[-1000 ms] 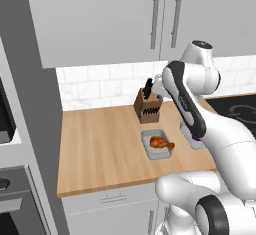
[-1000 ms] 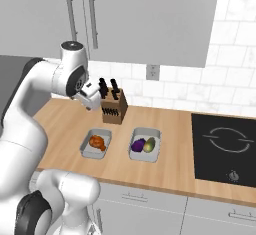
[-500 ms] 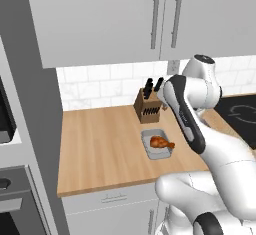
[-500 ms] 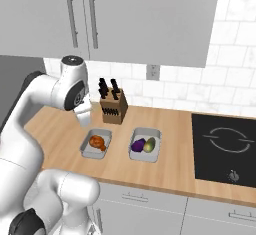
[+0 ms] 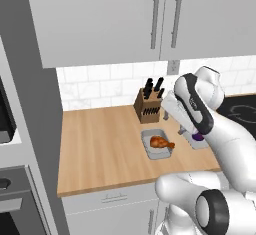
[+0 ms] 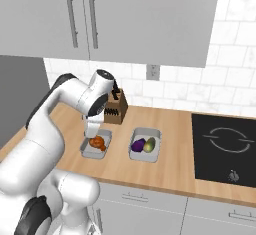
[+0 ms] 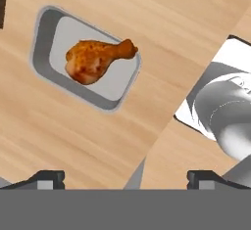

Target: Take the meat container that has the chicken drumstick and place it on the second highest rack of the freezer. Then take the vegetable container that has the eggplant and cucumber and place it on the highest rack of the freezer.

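The meat container [image 6: 85, 151] is a small grey tray on the wooden counter, and the chicken drumstick [image 6: 98, 142] lies in it. My gripper [image 6: 93, 137] hangs just above it, pointing down. In the hand view the tray [image 7: 44, 33] and the drumstick [image 7: 95, 57] sit ahead at the upper left, and my gripper [image 7: 126, 179] is open with nothing between its fingertips. The vegetable container [image 6: 146, 130] stands right of it with the eggplant [image 6: 139, 144] and cucumber [image 6: 150, 144]. The arm partly hides it in the left base view. The freezer and its racks are out of view.
A knife block [image 6: 114, 110] stands against the tiled wall just behind the trays. A black cooktop [image 6: 225, 149] is set in the counter to the right. Wall cabinets [image 6: 125, 14] hang overhead. Black ovens [image 5: 6, 124] sit in a tall grey unit at the left.
The arm has swung down from beside the knife block, bringing the hand low over the meat container. The trays have not moved.
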You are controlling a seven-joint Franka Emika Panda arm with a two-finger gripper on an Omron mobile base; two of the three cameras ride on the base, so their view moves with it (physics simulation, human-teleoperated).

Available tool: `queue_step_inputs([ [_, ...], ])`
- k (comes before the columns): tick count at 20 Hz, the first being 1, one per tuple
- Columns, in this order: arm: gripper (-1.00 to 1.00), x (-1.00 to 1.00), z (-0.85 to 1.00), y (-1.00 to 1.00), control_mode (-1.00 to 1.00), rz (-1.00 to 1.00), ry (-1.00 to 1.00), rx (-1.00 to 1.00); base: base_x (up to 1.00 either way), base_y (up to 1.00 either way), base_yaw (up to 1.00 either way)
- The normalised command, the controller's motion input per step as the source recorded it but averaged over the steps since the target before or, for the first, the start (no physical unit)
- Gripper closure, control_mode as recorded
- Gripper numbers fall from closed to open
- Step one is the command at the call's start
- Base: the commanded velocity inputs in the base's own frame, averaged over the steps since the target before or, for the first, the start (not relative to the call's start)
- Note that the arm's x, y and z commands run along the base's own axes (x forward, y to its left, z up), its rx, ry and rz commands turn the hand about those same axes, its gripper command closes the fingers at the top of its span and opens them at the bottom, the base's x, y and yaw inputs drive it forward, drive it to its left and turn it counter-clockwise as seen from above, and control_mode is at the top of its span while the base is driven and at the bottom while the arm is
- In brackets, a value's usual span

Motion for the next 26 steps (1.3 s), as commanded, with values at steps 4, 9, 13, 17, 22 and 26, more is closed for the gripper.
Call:
queue_step_inputs([
  [4, -1.00, -0.22, -0.45, 0.04, -1.00, 0.00, 0.19, 0.02, 0.00, 0.00, 0.00],
  [9, -1.00, -0.03, -0.34, 0.00, -1.00, -0.02, 0.07, 0.00, 0.00, 0.00, 0.00],
  [13, -1.00, -0.45, -0.13, 0.00, -1.00, -0.13, 0.00, 0.00, 0.00, 0.00, 0.00],
  [17, -1.00, -0.81, -0.09, 0.00, -1.00, -0.12, 0.00, 0.00, 0.00, 0.00, 0.00],
  [22, -1.00, -0.26, -0.34, 0.00, -1.00, -0.08, 0.03, 0.00, 0.00, 0.00, 0.00],
  [26, -1.00, 0.28, -0.38, -0.08, -1.00, -0.06, 0.06, 0.00, 0.00, 0.00, 0.00],
])
